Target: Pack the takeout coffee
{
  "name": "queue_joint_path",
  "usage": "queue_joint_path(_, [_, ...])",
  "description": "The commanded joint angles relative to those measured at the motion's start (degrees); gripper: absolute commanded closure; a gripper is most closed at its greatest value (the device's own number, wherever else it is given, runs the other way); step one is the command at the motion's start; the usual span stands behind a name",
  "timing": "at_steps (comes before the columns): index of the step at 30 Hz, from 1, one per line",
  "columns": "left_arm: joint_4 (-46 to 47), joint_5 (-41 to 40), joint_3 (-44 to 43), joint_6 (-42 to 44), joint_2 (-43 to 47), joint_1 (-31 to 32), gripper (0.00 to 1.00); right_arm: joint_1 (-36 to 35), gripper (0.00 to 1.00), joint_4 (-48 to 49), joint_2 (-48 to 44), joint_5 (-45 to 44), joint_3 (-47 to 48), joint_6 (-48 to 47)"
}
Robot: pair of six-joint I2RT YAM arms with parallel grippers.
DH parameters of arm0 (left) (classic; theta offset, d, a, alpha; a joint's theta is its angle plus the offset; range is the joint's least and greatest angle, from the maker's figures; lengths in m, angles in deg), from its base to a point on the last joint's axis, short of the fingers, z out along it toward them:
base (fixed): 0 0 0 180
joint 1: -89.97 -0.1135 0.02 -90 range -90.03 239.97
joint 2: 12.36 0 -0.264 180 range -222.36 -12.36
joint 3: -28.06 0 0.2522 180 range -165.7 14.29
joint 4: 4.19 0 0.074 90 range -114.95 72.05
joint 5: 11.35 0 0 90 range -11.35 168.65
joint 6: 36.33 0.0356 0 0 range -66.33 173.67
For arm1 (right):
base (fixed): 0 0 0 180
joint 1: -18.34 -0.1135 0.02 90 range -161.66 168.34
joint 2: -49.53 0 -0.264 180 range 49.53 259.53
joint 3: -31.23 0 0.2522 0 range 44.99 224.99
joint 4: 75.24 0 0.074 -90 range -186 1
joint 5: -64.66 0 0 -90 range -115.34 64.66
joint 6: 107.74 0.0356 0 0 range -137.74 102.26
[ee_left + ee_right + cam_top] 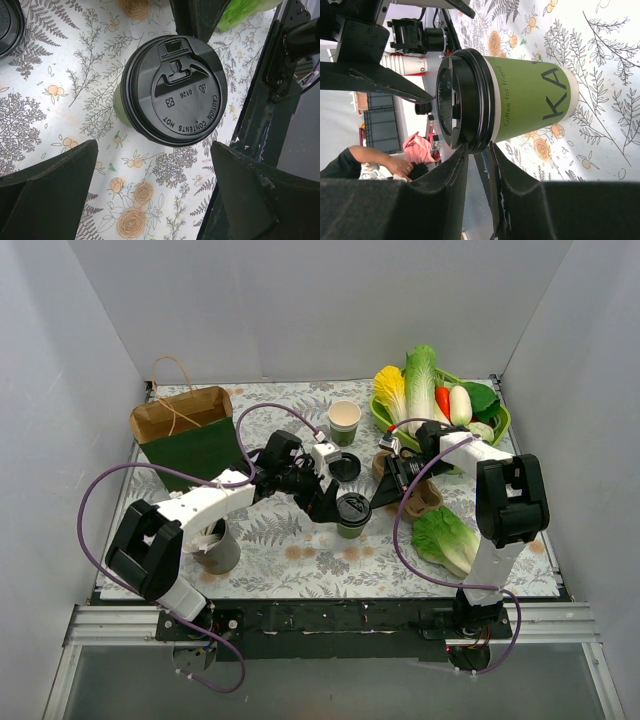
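A green paper cup [352, 525] with a black lid [353, 506] stands mid-table. My left gripper [335, 500] hangs open just above it; the left wrist view looks down on the lid [174, 90] beyond my spread gripper [154, 150]. My right gripper [380, 498] comes in from the right, and in its wrist view it [479, 150] is slightly open at the lid's rim [470, 100] above the cup's green wall [530, 100]. An open takeout coffee cup [344, 422], cream over dark green, stands behind. Its loose black lid [345, 468] lies flat, also shown in the left wrist view [7, 25].
A green and brown paper bag [190, 430] stands open at back left. A grey cup of white sticks [218, 545] is front left. A brown pulp tray [420, 495] lies under my right arm. A green basket of vegetables [500, 425] is back right, a lettuce [447, 538] front right.
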Motion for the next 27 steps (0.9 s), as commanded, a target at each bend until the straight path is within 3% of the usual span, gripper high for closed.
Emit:
queue_joint_path(1, [1.32,-0.89,-0.04,-1.27,3.45,-0.54,0.02,-0.10,0.68,-2.19,-2.72,-1.66,2.29,-3.25])
queue_joint_path(4, [0.97,-0.71,-0.92,-2.24,3.89,-1.07,0.02,0.87,0.64,-4.65,-3.86,-1.67,2.64,-5.89])
queue_joint_path(6, [1.05,-0.54,-1.27,-3.38,4.51,-1.42,0.02,1.66,0.50,-5.88,-5.09,-0.52,2.73,-8.34])
queue_joint_path(9, [1.84,0.86,-1.19,-6.18,4.25,-2.38,0.02,1.75,0.38,-7.91,-6.93,2.63,2.65,-12.47])
queue_joint_path(10, [2.37,1.30,-1.19,-7.33,3.98,-2.65,0.02,1.66,0.27,-8.00,-7.29,3.43,2.38,-12.84])
queue_joint_path(11, [2.98,2.79,-1.19,-10.47,3.63,-3.09,0.02,1.31,0.07,-8.00,-7.55,4.48,2.03,-12.84])
queue_joint_path(22, [15.02,9.57,1.18,-25.69,-0.85,-4.67,0.02,-1.15,0.02,-5.27,-5.89,1.50,-1.57,-9.41])
queue_joint_path(27, [18.45,10.01,2.94,-28.52,-1.82,-4.76,0.02,-2.99,0.02,-4.40,-6.15,1.42,-1.92,-9.06])
